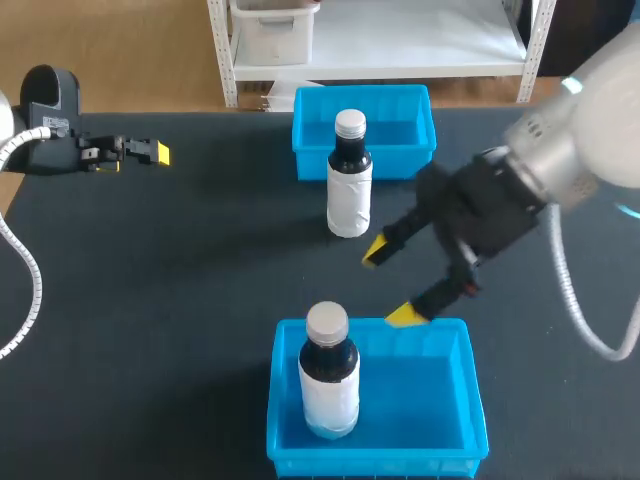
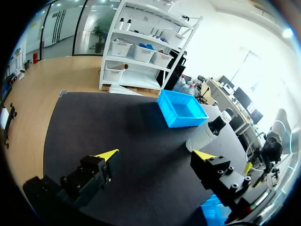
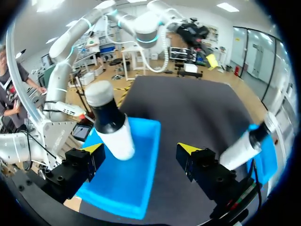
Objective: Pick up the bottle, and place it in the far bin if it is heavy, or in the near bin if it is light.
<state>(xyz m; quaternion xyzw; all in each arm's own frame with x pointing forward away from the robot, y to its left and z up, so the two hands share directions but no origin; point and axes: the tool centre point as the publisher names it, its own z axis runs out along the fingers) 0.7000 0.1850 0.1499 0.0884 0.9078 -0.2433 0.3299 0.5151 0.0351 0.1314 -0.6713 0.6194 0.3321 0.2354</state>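
Note:
One dark bottle with a white label and grey cap (image 1: 328,372) stands upright in the near blue bin (image 1: 455,400). My right gripper (image 1: 390,283) hovers open just behind that bin's far rim, nothing between its fingers. In the right wrist view the same bottle (image 3: 111,123) stands ahead of the open gripper (image 3: 141,149), nearer one finger, inside the bin (image 3: 134,183). A second similar bottle (image 1: 349,176) stands on the table in front of the far blue bin (image 1: 400,130). My left gripper (image 1: 150,152) is open at the far left; its wrist view (image 2: 155,155) shows nothing between the fingers.
The black tabletop (image 1: 180,300) lies bare on the left side. The standing second bottle (image 3: 241,147) is close beside my right gripper, with the far bin (image 3: 266,162) behind it. From the left wrist, the far bin (image 2: 181,109) and that bottle (image 2: 209,132) lie ahead.

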